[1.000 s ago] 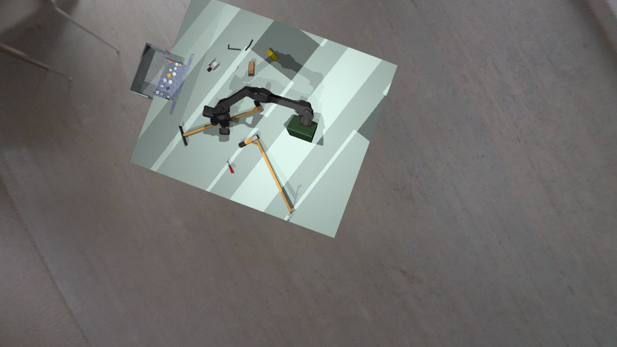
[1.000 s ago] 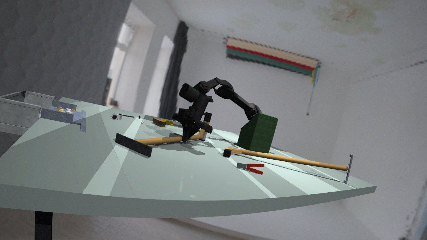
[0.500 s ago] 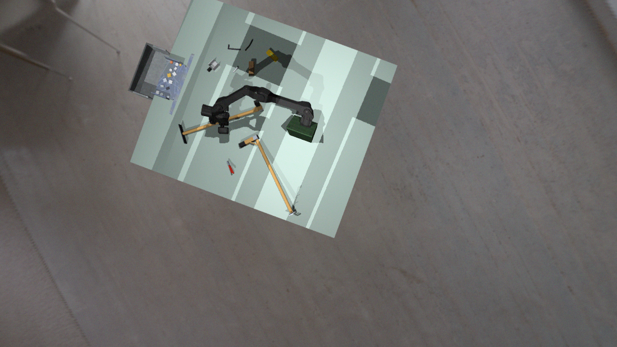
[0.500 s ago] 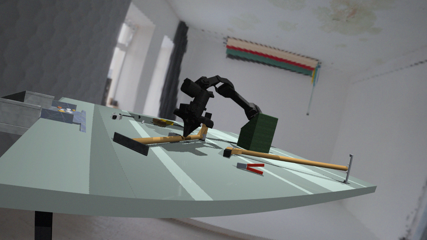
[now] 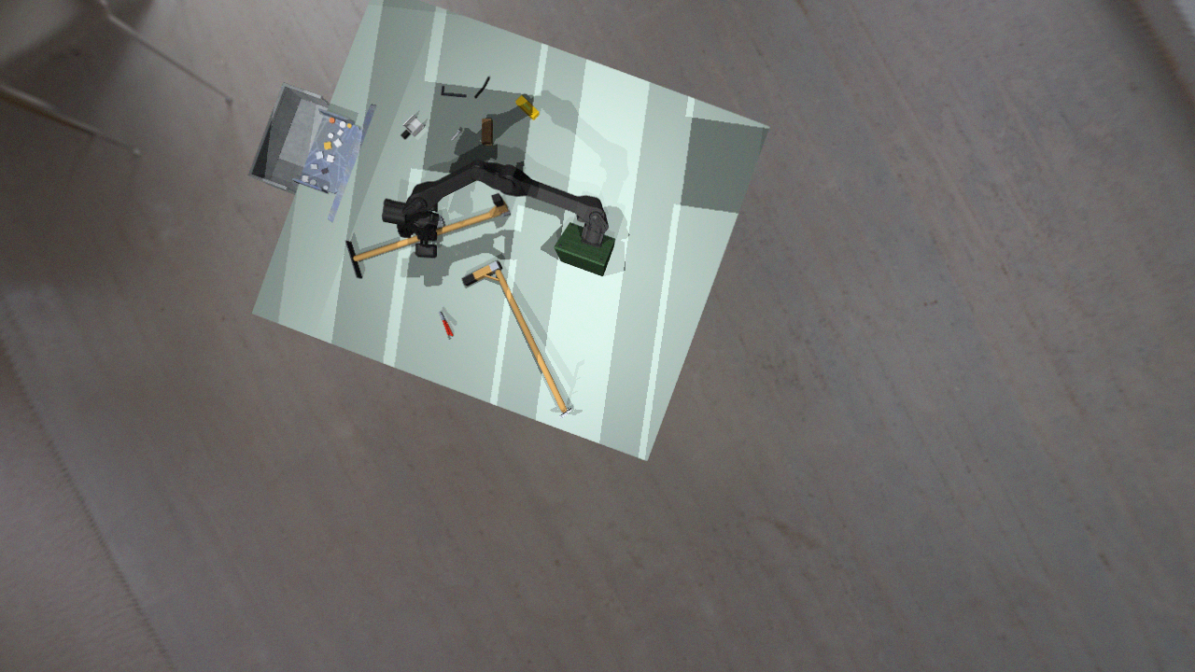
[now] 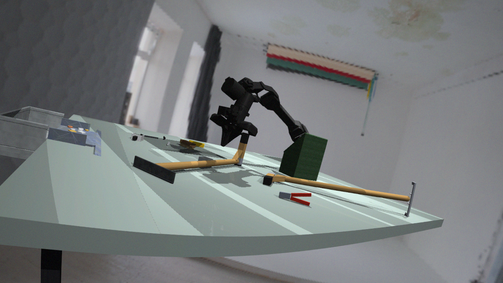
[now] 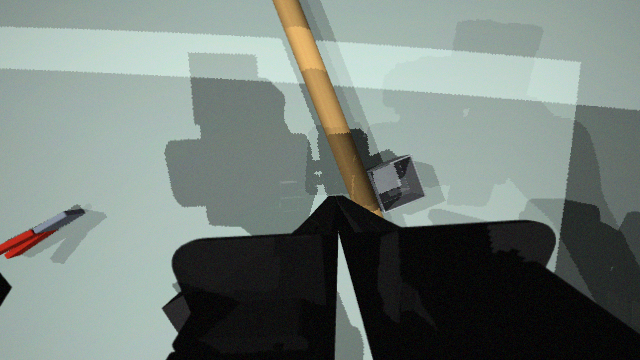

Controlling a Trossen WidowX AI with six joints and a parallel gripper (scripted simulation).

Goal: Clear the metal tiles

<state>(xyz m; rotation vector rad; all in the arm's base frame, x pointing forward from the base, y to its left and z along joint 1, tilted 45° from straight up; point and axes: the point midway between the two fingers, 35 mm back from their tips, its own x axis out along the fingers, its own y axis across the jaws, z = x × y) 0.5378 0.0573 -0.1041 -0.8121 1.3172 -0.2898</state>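
Note:
The long scraper (image 5: 384, 248) (image 6: 190, 164) (image 7: 320, 90), with a wooden shaft and wide black blade, lies on the table. Its angled grip end rises near the arm. My gripper (image 6: 224, 144) (image 7: 335, 203) is shut with nothing between its fingertips, above the shaft and apart from it. In the top view the fingertips are hidden under the wrist. Several small tiles (image 5: 327, 145) (image 6: 72, 130), white, orange and dark, lie on the bluish steel plate (image 5: 344, 167) (image 6: 92, 140). The grey catch box (image 5: 271, 133) (image 6: 22, 131) adjoins the plate's far end.
A wooden-handled rake (image 5: 530, 343) (image 6: 334, 186) and red-handled pliers (image 5: 446, 326) (image 6: 300, 200) (image 7: 42, 235) lie nearby. A grey hollow block (image 7: 412, 180) is beside the scraper shaft. A green block (image 5: 584, 248) (image 6: 305, 158) stands at the arm's base. Brown (image 5: 486, 131) and yellow (image 5: 527, 106) blocks lie behind the arm.

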